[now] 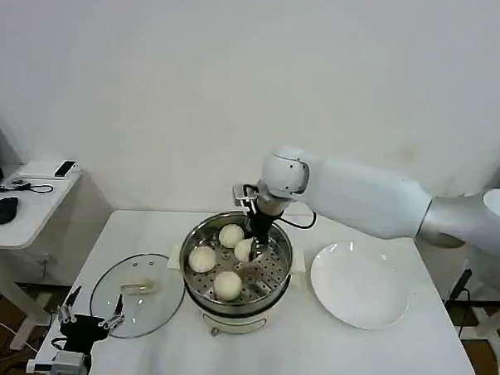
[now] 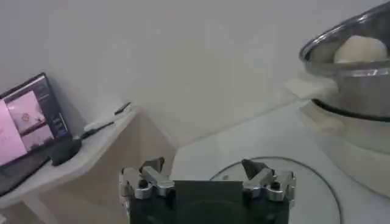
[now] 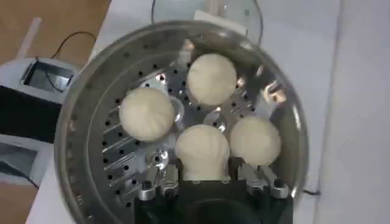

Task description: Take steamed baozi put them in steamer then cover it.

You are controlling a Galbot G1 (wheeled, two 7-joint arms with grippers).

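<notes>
Head view, starting at the left: the left gripper point(image 1: 89, 317) sits low at the table's front-left corner, its black fingers spread apart and holding nothing, just beside the near-left rim of the round clear glass cover with the pale oblong handle point(image 1: 137, 292). The cover lies flat on the white rectangular table point(image 1: 334, 357), to the left of the steamer and close to it.

At the table's middle stands the round shiny stainless-steel steamer basket with the perforated bottom point(image 1: 271, 273), on its white pot base. Inside it lie all four small, smooth, cream-white steamed baozi point(image 1: 227, 284): one near the front, one at the left, one at the back, and one toward the centre-right. The right arm reaches in from the right, and the right gripper point(image 1: 252, 246) points straight down into the basket, its jaws clamped on that centre-right bun. The right wrist view shows the same bun point(image 3: 202, 151) held between the two fingers point(image 3: 159, 181), low in the basket among the other three.

Farther right, a flat round white plate point(image 1: 360, 285) lies on the table, just beside the steamer.
</notes>
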